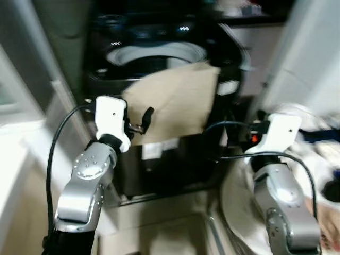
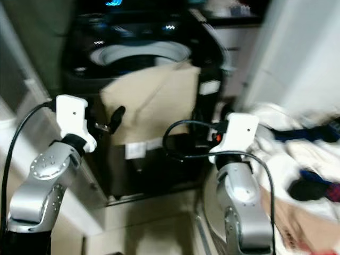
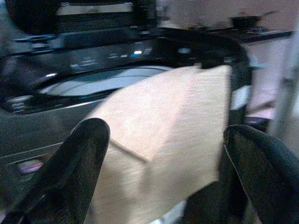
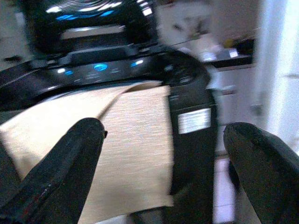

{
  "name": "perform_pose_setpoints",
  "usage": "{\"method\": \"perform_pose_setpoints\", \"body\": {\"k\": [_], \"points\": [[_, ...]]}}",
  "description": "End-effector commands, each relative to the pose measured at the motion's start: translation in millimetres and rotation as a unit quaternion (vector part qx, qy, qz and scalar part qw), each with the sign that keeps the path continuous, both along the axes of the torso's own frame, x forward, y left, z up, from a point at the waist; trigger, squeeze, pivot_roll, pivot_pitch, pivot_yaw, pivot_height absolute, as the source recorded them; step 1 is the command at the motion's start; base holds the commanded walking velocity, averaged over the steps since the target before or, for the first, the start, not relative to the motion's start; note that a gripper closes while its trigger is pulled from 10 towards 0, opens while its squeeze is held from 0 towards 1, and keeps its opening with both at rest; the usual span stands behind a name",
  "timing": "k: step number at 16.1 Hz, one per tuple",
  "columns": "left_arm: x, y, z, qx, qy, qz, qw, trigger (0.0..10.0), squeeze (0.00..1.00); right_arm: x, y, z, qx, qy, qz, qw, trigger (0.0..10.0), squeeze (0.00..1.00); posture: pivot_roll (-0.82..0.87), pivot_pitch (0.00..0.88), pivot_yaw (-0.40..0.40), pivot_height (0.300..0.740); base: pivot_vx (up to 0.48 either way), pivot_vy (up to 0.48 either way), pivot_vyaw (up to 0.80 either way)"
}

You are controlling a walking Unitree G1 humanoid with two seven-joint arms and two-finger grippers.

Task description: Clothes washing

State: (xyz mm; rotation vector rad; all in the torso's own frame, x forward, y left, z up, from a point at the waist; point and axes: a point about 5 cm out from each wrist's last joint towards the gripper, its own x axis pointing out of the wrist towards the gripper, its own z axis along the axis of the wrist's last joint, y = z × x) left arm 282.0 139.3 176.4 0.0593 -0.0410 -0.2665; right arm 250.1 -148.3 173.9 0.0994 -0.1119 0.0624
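A black top-loading washing machine (image 1: 175, 159) stands ahead with its lid up and its white drum rim (image 1: 159, 53) showing. A beige cloth (image 1: 175, 101) lies over the front rim and hangs down the machine's front. My left gripper (image 1: 143, 121) is raised just left of the cloth's hanging edge. In the left wrist view its fingers (image 3: 79, 158) stand wide apart with the cloth beyond them and nothing held. My right gripper (image 4: 163, 140) is open too, facing the cloth (image 4: 131, 154) and the machine's right front corner.
A round white basket (image 1: 234, 202) heaped with mixed laundry (image 2: 303, 159) sits at my right, close to the right arm. A white ledge (image 1: 16, 149) runs along the left. A white wall (image 1: 313, 53) rises on the right. Pale floor (image 1: 159, 234) lies below the machine.
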Motion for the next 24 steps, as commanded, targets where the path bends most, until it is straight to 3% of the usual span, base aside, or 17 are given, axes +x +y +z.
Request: {"method": "perform_pose_setpoints", "body": {"k": [1,4,8,10,13,24], "points": [[-1.0,-1.4,2,0.005,-0.006,-0.002,1.0,10.0,0.0,-3.8,-2.5,3,0.005,-0.001,-0.002,1.0,10.0,0.0,-0.09,0.0,0.022,0.74,0.0,0.0,-0.8],[-0.2,-1.4,7,0.001,-0.015,0.005,1.0,10.0,0.0,-4.8,-4.8,8,0.003,-0.011,-0.001,1.0,10.0,0.0,-0.09,0.0,0.009,0.74,0.0,0.0,-0.8],[-2.4,-1.2,18,-0.005,-0.027,0.003,1.0,10.0,0.0,-1.8,-7.9,33,0.008,-0.059,0.0,0.998,10.0,0.0,-0.09,0.004,-0.015,0.74,0.0,0.0,-0.2],[-0.8,1.2,32,0.006,-0.059,0.012,0.998,10.0,0.0,0.9,-7.0,43,0.009,-0.076,0.008,0.997,10.0,0.0,-0.09,0.013,-0.024,0.74,0.0,0.0,-0.8],[-1.3,-1.4,48,0.017,-0.092,0.008,0.996,10.0,0.0,-0.6,-10.5,41,0.008,-0.068,0.006,0.998,10.0,0.0,-0.09,0.025,-0.031,0.74,0.0,0.0,-0.8],[-0.6,-6.8,47,0.029,-0.09,-0.011,0.995,10.0,0.0,-9.0,-23.6,40,0.009,-0.059,-0.025,0.998,10.0,0.0,-0.11,0.042,-0.014,0.74,0.0,0.022,-0.8]]}}
